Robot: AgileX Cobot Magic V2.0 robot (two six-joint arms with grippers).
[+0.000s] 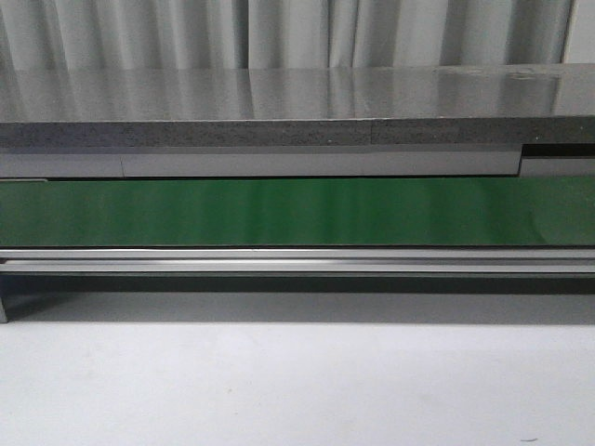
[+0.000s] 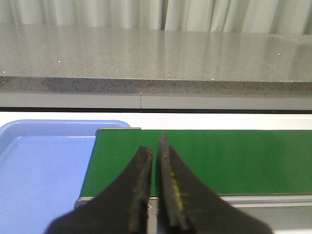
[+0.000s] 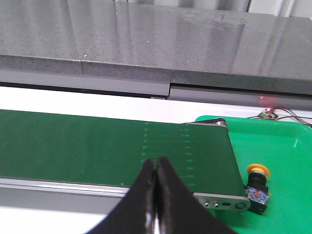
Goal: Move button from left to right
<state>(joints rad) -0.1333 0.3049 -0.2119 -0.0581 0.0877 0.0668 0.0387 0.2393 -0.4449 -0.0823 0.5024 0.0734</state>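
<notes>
The button (image 3: 257, 185) stands in a green tray (image 3: 287, 161), just beside the end of the conveyor belt (image 3: 112, 146), near the belt's metal end bracket (image 3: 222, 202). It shows only in the right wrist view. Its round yellow-orange cap sits on top of a blocky black body, which carries small blue and red marks on the side facing the camera; it leans slightly. The right tool (image 3: 156, 168) hangs above the near edge of the belt, apart from the button, its two black fingers pressed together with nothing between them.

The belt is dark green with a silver frame, and in the front view it runs across the whole width. Behind it lies a long grey speckled stone counter (image 1: 297, 102) with a glossy top, and behind that hang pale curtains (image 1: 279, 32). At the belt's other end a light blue tray (image 2: 44, 170) lies against the frame. The left tool (image 2: 156, 156) hovers over that end of the belt, its fingers fully closed together, holding nothing.
</notes>
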